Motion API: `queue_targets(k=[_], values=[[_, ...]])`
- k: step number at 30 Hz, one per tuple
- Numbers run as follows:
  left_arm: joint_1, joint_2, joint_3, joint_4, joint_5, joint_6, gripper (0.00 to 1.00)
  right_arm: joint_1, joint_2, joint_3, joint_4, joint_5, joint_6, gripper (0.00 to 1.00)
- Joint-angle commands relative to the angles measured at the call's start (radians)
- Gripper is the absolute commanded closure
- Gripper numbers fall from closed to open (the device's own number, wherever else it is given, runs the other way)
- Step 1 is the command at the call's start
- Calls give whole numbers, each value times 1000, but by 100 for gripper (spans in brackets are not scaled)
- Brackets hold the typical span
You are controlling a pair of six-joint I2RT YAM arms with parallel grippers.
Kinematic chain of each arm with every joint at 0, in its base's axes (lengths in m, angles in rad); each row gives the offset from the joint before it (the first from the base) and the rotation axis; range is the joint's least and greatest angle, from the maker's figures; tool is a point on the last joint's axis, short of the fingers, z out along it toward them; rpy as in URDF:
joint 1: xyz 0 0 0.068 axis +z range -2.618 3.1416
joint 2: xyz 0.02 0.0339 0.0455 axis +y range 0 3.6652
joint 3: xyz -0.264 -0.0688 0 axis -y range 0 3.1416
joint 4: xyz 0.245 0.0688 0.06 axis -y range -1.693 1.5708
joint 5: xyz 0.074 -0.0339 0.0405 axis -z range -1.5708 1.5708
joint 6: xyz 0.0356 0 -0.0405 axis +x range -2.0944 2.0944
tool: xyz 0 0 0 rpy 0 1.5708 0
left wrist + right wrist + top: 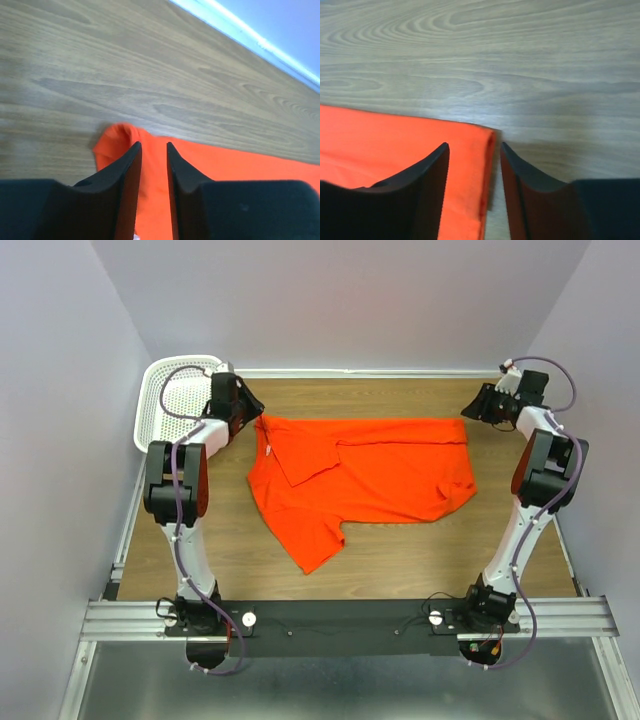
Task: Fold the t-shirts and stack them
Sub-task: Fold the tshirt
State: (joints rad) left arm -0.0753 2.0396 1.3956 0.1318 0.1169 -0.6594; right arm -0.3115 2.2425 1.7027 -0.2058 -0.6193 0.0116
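The orange-red t-shirt (380, 475) lies flat on the wooden table, partly folded, with one sleeve sticking out toward the front left. My left gripper (250, 405) is at its far left corner. In the left wrist view the gripper (154, 145) has its jaws a narrow gap apart, straddling the shirt's bunched corner (120, 135). My right gripper (475, 408) is at the far right corner. In the right wrist view it (472, 145) is open wider, with the shirt's folded edge (480, 165) between the fingers and resting on the table.
A white mesh basket (170, 405) stands at the back left corner, just behind the left arm. The back wall's pale baseboard (260, 42) runs close behind both grippers. Bare wood (420, 560) lies in front of the shirt.
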Motion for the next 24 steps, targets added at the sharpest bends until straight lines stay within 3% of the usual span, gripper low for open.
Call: queue_targets(k=[1, 6, 9, 10, 12, 13, 14, 15, 17, 21, 24], values=[[-23, -163, -13, 29, -74, 37, 61, -5, -72, -55, 26, 119, -1, 45], [-24, -370, -157, 66, -109, 52, 58, -5, -266, -247, 63, 126, -77, 39], [-24, -497, -233, 80, -100, 110, 57, -5, -383, -421, 60, 23, -200, 36], [-26, -606, -291, 98, -79, 139, 57, -5, -474, -470, 59, -17, -247, 36], [-26, -809, -395, 113, -79, 202, 49, -5, -641, -626, -7, -157, -474, 32], [-27, -811, -429, 123, -76, 227, 43, -5, -643, -670, -54, -213, -578, 32], [-26, -943, -464, 126, -74, 248, 26, -5, -732, -698, -222, -261, -843, 31], [-24, -1052, -518, 121, -51, 288, 17, -5, -762, -742, -333, -339, -999, 29], [-18, -1140, -564, 95, -4, 323, 8, 3, -805, -770, -568, -352, -1239, 27], [-18, -1252, -659, 17, 102, 386, 8, 18, -764, -770, -518, -249, -970, 39], [-18, -1286, -719, -64, 98, 419, 9, 47, -832, -833, -414, -147, -862, 35]])
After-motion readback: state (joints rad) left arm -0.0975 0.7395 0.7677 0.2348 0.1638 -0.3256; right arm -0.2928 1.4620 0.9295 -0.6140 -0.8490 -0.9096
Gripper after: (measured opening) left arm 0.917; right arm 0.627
